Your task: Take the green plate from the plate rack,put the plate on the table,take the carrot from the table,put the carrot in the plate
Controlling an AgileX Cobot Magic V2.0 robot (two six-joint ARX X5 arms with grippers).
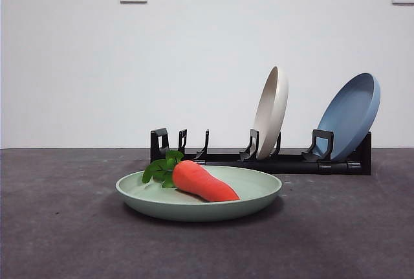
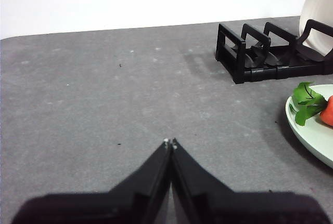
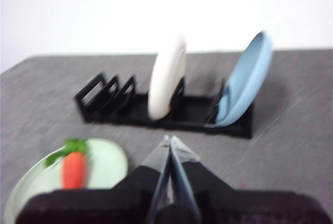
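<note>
Carrot point(image 1: 204, 182) lies in the plate point(image 1: 259, 191) on the table point(image 1: 58, 227) before the rack point(image 1: 284, 160), so looks done. Left gripper point(image 2: 170, 142) pinched together, empty, plate off sideways. Right gripper point(image 3: 169, 140) likewise closed, bit blurry.

Left gripper point(image 2: 170, 142) with both black jaws pressed together tip to tip, holding nothing, hanging above the table, right gripper point(image 3: 169, 140) likewise closed and empty, neither arm showing in the front view
</note>
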